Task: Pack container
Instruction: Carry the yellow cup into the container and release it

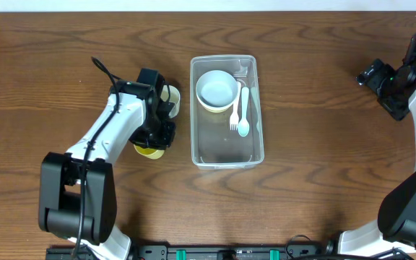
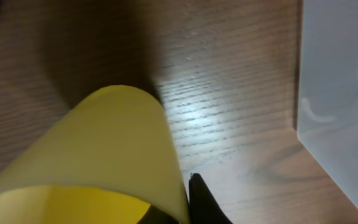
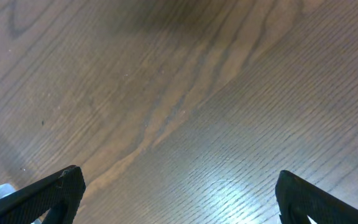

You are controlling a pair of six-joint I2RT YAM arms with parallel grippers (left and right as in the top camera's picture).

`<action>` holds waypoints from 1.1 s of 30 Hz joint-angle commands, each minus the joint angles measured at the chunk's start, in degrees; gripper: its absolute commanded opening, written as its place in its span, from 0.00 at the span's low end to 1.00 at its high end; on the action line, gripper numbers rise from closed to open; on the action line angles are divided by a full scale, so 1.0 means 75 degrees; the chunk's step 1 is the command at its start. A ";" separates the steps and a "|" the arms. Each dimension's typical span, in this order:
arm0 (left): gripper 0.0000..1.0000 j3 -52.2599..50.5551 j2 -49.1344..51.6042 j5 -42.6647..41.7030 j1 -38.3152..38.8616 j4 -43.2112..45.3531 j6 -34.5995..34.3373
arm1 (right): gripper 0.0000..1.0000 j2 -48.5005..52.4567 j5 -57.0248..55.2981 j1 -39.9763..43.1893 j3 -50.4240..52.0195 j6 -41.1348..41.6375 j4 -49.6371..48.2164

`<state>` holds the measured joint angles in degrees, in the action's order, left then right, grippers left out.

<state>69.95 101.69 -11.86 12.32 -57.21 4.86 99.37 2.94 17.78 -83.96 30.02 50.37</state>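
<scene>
1. Looking through the left wrist camera, I see the left fingers (image 2: 199, 198) pinching a yellow cup (image 2: 104, 162). Only one dark fingertip shows. The other is hidden behind the cup, which is blurred and cut off at the frame's lower edge.
2. From overhead, the left arm (image 1: 114, 126) covers most of the cup, leaving only a yellow crescent. I cannot tell whether the cup rests on the desk (image 1: 316, 180).
3. A pale round thing (image 1: 172, 97) peeks out beside the arm; I cannot make out what it is.
4. The right fingers (image 3: 48, 193) are spread wide with nothing between them, over bare desk at the far right.
5. The container (image 1: 226, 155) sits mid-desk, just beside the left arm and well apart from the right fingers.
6. Inside it are a white bowl (image 1: 217, 88) at the far end, then a white fork (image 1: 235, 108) and a pale blue spoon (image 1: 244, 119).
</scene>
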 commanded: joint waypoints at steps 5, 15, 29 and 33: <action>0.06 0.0178 -0.0023 0.0274 0.0000 -0.0469 -0.0443 | 0.99 0.0015 -0.0079 0.0023 -0.0093 0.0105 0.0020; 0.06 0.0513 -0.2031 0.0271 0.0006 -0.0962 -0.0836 | 0.99 0.0015 -0.0079 0.0023 -0.0093 0.0105 0.0020; 0.06 0.0493 -0.4211 0.0326 0.2477 0.1151 -0.0962 | 0.99 0.0015 -0.0079 0.0020 -0.0093 0.0105 0.0023; 0.06 0.0490 -0.3547 0.1349 0.3483 0.1568 -0.0962 | 0.99 0.0015 -0.0079 0.0020 -0.0093 0.0105 0.0023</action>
<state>72.69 71.40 -7.92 34.65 -46.11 -1.93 99.37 2.96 17.78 -83.96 30.00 50.39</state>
